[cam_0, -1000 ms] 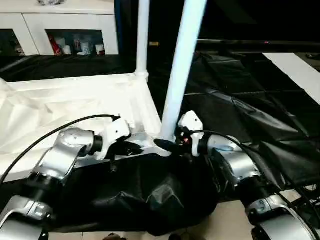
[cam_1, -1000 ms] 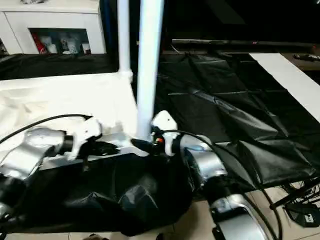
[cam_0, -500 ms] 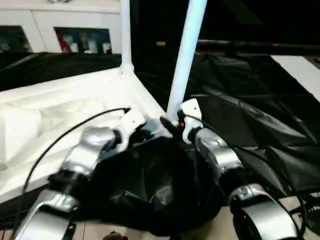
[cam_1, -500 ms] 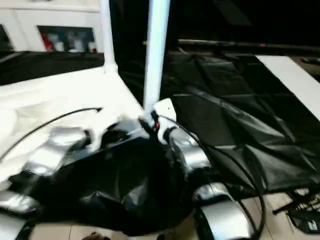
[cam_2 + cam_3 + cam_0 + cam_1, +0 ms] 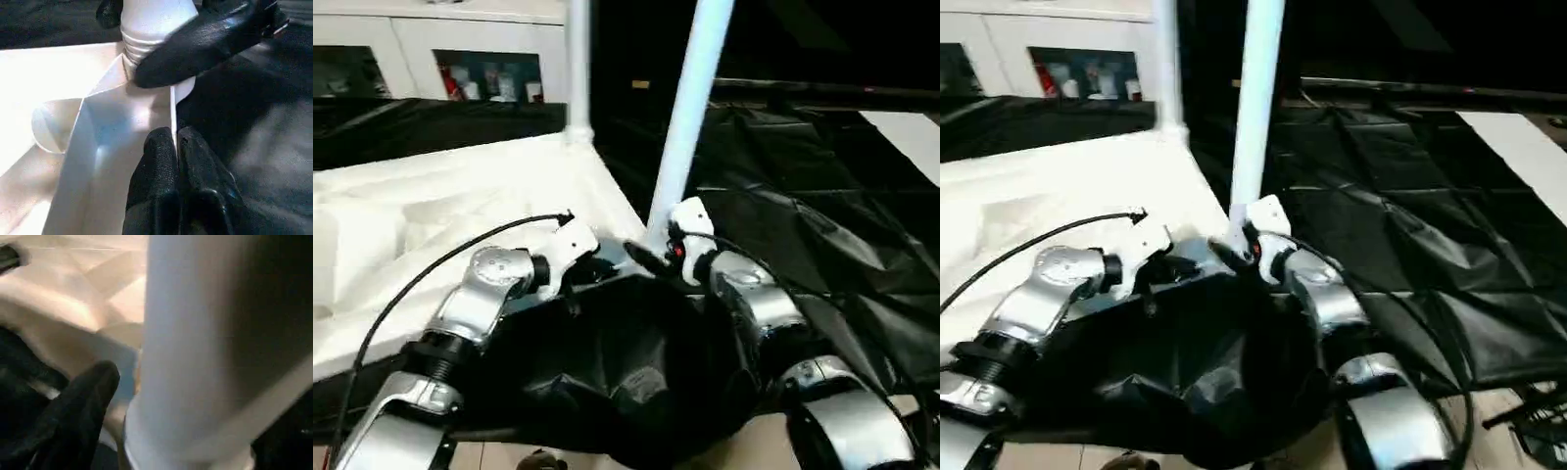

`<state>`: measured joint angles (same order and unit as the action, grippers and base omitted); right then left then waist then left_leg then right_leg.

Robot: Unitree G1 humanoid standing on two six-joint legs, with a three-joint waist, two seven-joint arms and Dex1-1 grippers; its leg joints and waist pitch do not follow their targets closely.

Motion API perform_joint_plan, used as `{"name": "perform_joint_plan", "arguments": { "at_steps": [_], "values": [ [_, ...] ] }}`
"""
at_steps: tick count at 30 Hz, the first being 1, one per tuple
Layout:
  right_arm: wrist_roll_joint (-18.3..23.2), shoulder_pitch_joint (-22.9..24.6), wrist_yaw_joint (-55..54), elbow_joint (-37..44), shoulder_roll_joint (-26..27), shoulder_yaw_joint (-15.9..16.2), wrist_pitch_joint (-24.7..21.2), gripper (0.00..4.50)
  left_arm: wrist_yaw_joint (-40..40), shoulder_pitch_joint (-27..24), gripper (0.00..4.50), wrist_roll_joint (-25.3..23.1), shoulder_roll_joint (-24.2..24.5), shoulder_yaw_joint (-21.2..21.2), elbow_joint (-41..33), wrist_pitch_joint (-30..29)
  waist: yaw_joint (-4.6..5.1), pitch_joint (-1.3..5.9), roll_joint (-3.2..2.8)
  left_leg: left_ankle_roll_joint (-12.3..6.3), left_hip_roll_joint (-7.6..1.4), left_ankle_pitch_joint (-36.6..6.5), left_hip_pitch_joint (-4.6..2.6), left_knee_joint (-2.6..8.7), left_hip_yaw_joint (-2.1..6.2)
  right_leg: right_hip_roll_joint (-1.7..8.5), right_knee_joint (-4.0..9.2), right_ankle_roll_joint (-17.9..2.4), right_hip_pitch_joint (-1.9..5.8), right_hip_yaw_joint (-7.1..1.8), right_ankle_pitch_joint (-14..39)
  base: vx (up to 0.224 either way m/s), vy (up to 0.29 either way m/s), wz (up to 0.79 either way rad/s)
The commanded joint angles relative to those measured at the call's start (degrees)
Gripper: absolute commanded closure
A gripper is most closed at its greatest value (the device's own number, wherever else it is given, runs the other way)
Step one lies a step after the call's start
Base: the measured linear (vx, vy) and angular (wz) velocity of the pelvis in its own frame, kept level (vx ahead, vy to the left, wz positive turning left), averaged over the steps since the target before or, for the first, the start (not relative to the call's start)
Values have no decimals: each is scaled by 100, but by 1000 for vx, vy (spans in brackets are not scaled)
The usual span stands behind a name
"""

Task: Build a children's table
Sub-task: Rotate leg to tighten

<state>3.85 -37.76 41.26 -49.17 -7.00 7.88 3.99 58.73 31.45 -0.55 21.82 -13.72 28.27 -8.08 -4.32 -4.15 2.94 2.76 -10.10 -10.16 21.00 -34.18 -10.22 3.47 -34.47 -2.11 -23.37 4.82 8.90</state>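
Nearest the camera, a crumpled black plastic sheet [image 5: 626,392] is draped beneath the two silver forearms. The left gripper [image 5: 175,147] is seen with its two black fingers pressed together on the thin rim wall of the large white plastic rectangular tabletop [image 5: 440,215], which lies upside down on the black sheet. The right gripper [image 5: 651,260] is closed around the base of a long white tubular leg [image 5: 690,108], which stands nearly upright in the near corner socket. Farther back, a second white leg [image 5: 578,69] is seated in the far corner socket. Behind it, a white glass-door cabinet [image 5: 460,59] is visible.
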Motion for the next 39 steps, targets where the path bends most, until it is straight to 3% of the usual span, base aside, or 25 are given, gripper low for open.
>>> {"name": "perform_joint_plan", "arguments": {
  "at_steps": [1, 4, 6, 7, 11, 16, 17, 18, 19, 20, 26, 27, 30, 34, 35, 39],
  "values": [
    [-8, 109, 758, 336, -252, 167, -105, 61, 676, -32, 450, 353, -91, -262, -336, 206, -3, 424, -83, -57, -370, -1482, -105, 440, 120, 556, 423, -1064, 292, -369, 1755, 0, 0, 0],
    [71, 321, 1528, 707, -584, 319, -186, 61, 944, -41, 450, 351, 39, -314, -322, 190, -88, 422, -83, -93, -380, -1476, -124, 437, 106, 564, 427, -1091, 289, -369, 1762, 0, 0, 0],
    [154, 488, 2086, 1003, -855, 453, -292, 61, 1177, -54, 450, 347, 154, -330, -308, 147, -124, 402, -72, -119, -391, -1509, -107, 448, 111, 560, 441, -1004, 301, -361, 1935, 0, 0, 0],
    [177, 521, 2199, 1061, -920, 479, -294, 61, 1241, -52, 450, 358, 179, -329, -303, 134, -120, 414, -92, -82, -393, -1549, -113, 448, 116, 572, 449, -1004, 292, -360, 2015, 0, 0, 0],
    [286, 587, 2429, 1226, -1039, 493, -360, 77, 1426, -61, 450, 437, 255, -326, -349, 67, -119, 415, -74, -39, -377, -1589, -114, 438, 131, 589, 469, -994, 289, -356, 2187, 0, 0, 0],
    [407, 671, 2621, 1448, -1121, 486, -501, 114, 1660, -100, 450, 505, 355, -386, -480, -49, -125, 427, -79, -69, -392, -1443, -111, 442, 125, 564, 433, -1080, 295, -352, 1877, 0, 0, 0],
    [438, 710, 2701, 1541, -1152, 470, -547, 123, 1764, -111, 450, 528, 378, -427, -532, -114, -132, 426, -148, -57, -386, -1454, -109, 437, 128, 569, 424, -1105, 293, -355, 1837, 0, 0, 0],
    [466, 763, 2780, 1664, -1186, 464, -616, 141, 1834, -117, 450, 538, 383, -450, -561, -146, -135, 424, -104, -56, -387, -1493, -108, 439, 121, 564, 440, -1087, 306, -350, 1866, 0, 0, 0],
    [475, 807, 2840, 1761, -1207, 457, -663, 141, 1886, -112, 450, 537, 374, -462, -559, -161, -140, 420, -133, -54, -385, -1494, -109, 440, 124, 562, 438, -1080, 306, -352, 1883, 0, 0, 0],
    [475, 807, 2840, 1761, -1207, 457, -663, 160, 1886, -112, 450, 537, 374, -462, -559, -161, -147, 422, -130, -57, -387, -1520, -116, 439, 119, 563, 451, -1078, 299, -349, 1915, 0, 0, 0],
    [493, 928, 2927, 1943, -1244, 496, -787, 177, 1876, -73, 450, 505, 342, -480, -495, -137, -143, 417, -124, 0, -381, -1613, -122, 441, 137, 565, 471, -1032, 292, -343, 2097, 0, 0, 0],
    [488, 949, 2877, 1940, -1224, 502, -817, 177, 1831, -69, 450, 508, 316, -458, -470, -117, -144, 422, -147, 13, -383, -1622, -129, 440, 140, 567, 469, -1043, 292, -342, 2075, 0, 0, 0],
    [425, 1003, 2569, 1945, -1116, 462, -902, 178, 1507, -35, 450, 460, 188, -365, -377, -66, -138, 426, -127, 12, -376, -1594, -121, 437, 136, 562, 460, -1067, 300, -342, 1960, 0, 0, 0],
    [294, 863, 1082, 1458, -525, 96, -1014, 178, 558, 211, 450, 248, -218, -207, -2, -30, -101, 390, -124, 87, -361, -1776, -142, 441, 144, 572, 519, -965, 255, -337, 2396, 0, 0, 0],
    [266, 807, 630, 1284, -332, -9, -1012, 178, 273, 303, 450, 209, -361, -146, 121, -53, -63, 393, -103, 181, -327, -1959, -171, 419, 171, 599, 573, -784, 252, -294, 2982, 0, 0, 0],
    [219, 568, -798, 726, 343, -265, -1010, 178, -536, 659, 450, 61, -845, -59, 530, 4, 1, 406, -126, 171, -335, -1949, -152, 440, 205, 614, 630, -570, 259, -273, 3176, 0, 0, 0]
  ]
}}
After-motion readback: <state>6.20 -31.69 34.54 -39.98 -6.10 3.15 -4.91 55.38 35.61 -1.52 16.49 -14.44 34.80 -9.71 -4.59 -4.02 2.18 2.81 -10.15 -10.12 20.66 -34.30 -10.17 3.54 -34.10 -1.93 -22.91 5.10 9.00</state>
